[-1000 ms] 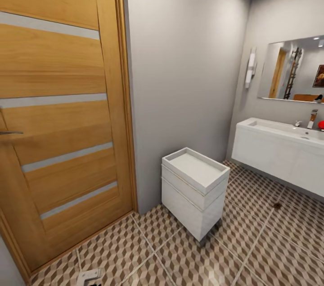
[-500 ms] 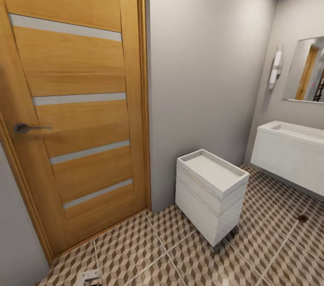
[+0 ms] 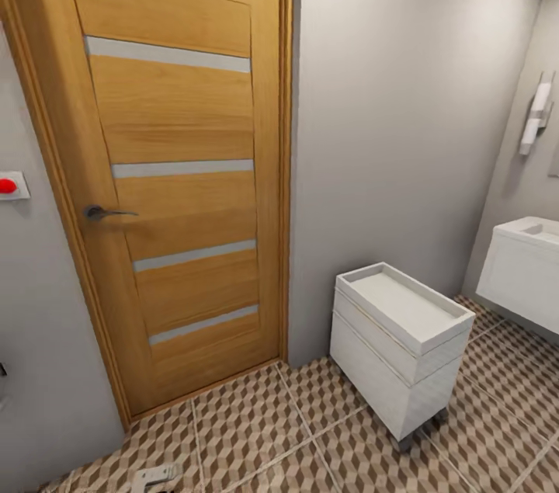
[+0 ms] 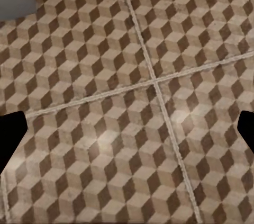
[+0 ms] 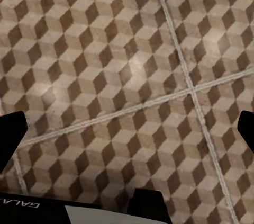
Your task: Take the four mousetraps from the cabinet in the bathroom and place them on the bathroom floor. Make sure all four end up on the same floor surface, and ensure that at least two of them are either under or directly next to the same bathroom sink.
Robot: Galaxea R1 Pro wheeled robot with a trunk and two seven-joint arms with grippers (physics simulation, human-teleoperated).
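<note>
The mousetraps are out of view. The bathroom floor (image 3: 256,431) with its brown and cream cube tiles spreads in front of me. One white corner of the sink (image 3: 528,244) and its vanity shows at the far right. My left gripper (image 4: 127,134) hangs open over bare tiles, with dark fingertips (image 4: 10,139) at the picture's sides and nothing between them. In the right wrist view my right gripper (image 5: 127,131) is also open over bare tiles (image 5: 132,75).
A shut orange-brown wooden door (image 3: 178,190) with a metal handle (image 3: 105,212) fills the left. A grey wall stands beside it. A low white drawer unit (image 3: 400,345) sits on the floor against that wall. A red button (image 3: 8,185) is on the wall left of the door.
The head view has turned to the left, so door, white unit and sink have slid right and the mirror has left the picture. Nothing in the room has moved.
</note>
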